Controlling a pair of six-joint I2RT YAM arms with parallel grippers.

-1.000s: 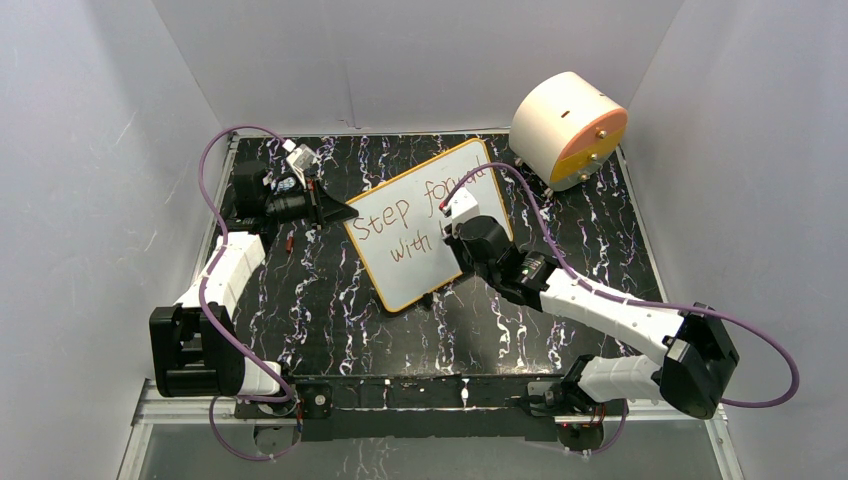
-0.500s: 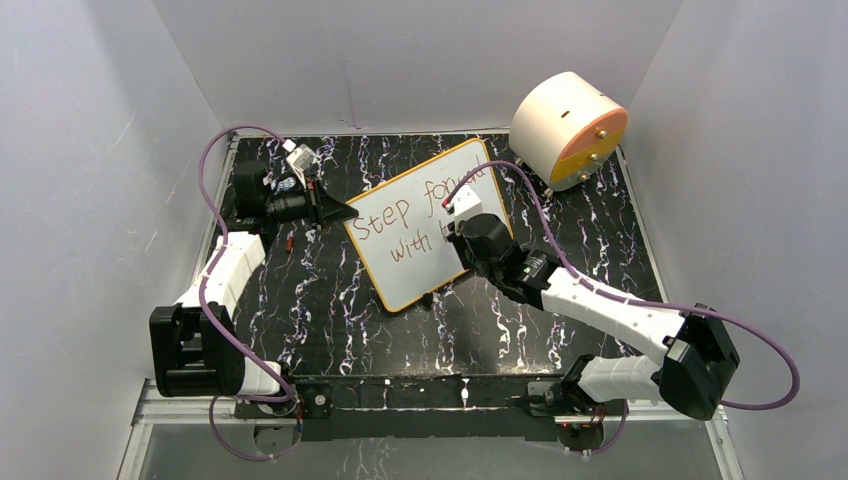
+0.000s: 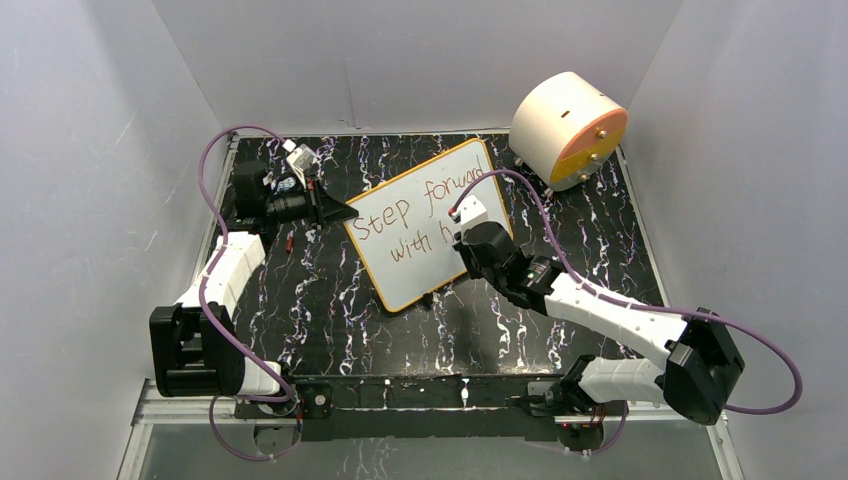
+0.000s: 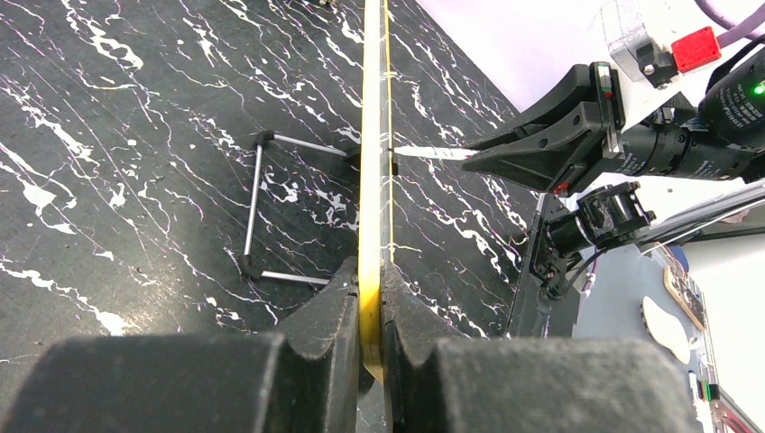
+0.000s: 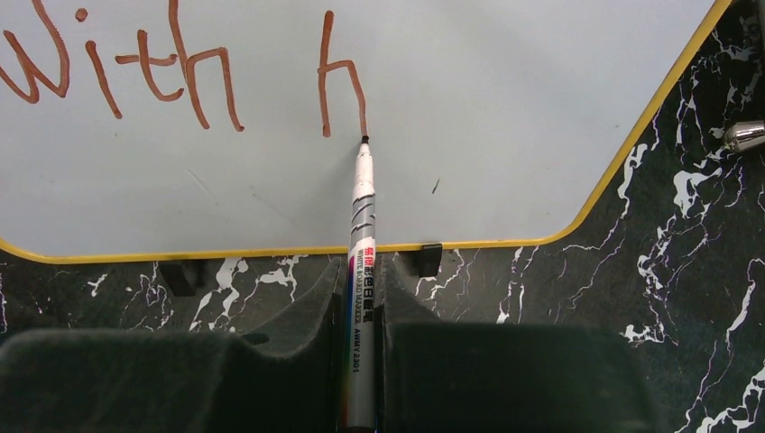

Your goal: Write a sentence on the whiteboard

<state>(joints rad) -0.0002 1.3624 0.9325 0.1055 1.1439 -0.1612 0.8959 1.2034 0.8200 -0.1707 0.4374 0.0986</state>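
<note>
Broadly, the scene rests on a black white-veined marble-patterned table top (image 3: 330,300). On it, a little left of centre, sits the flat white rectangular whiteboard with the thin orange-yellow frame (image 3: 410,275), turned at an angle. A round peach-and-orange drum (image 3: 565,125) stands well apart at the far right corner and plays no part.

The left gripper (image 3: 340,212) meets the board's left edge. In its wrist view the two black padded fingers are closed narrowly on the yellow frame (image 4: 372,180), with a thin wire stand (image 4: 257,207) showing behind the board. The right gripper (image 3: 465,238) hangs over the board's lower right. Its jaws are pinched on a slim white-barrelled marker pen (image 5: 361,271) that points up the board.

The reddish-brown handwritten sentence (image 3: 415,215) reads "Step forward" above "with h" (image 5: 180,81). The pen's dark tip (image 5: 364,140) touches the foot of the lone h (image 5: 343,81), so the stroke in hand looks finished and "ope" appears to remain.

To do the step well:
- The tip should probably lift cleanly.
- It should shift just right of the h and come down lightly on the same baseline as "with".
- Letters are best kept compact, since the rounded corner (image 5: 622,162) closes in on the right.
- Pressure should stay light, because the board seems propped.
- The left clamp needs to hold firm against it.
</note>
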